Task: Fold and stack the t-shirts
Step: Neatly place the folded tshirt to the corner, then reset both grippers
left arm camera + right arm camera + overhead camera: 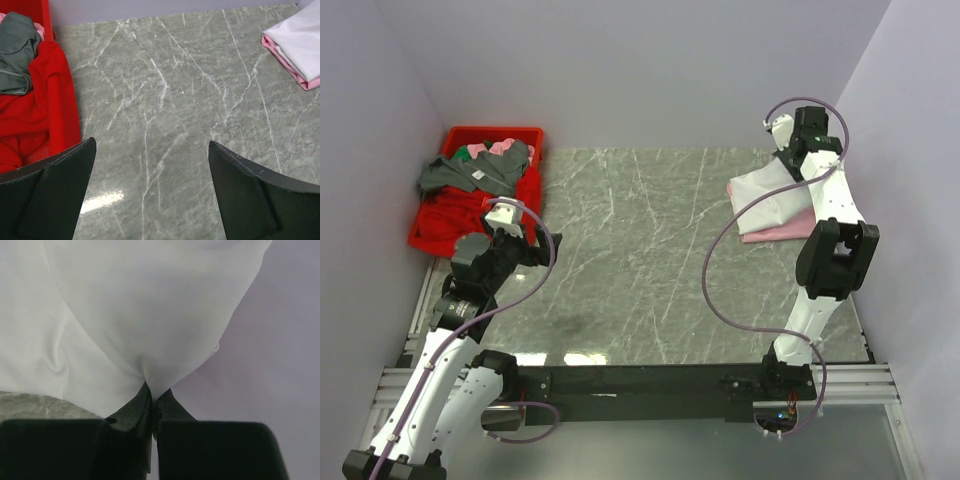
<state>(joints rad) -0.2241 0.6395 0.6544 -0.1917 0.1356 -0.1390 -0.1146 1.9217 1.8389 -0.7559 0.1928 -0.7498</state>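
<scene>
While the right gripper (154, 394) pinches a fold of the white t-shirt (768, 195) at the top view's upper right, that shirt lies over the pink t-shirt (772, 236). Left gripper (151, 145) hovers near the red bin (495, 131) at upper left, jaws wide, holding nothing.

Partly covered, partly cropped
The plain pale pink cloth t-shirt (770, 237) is largely covered by the soft white cloth t-shirt (765, 190) (only an edge is shown); both are cropped by the left wrist view's right edge.
</scene>
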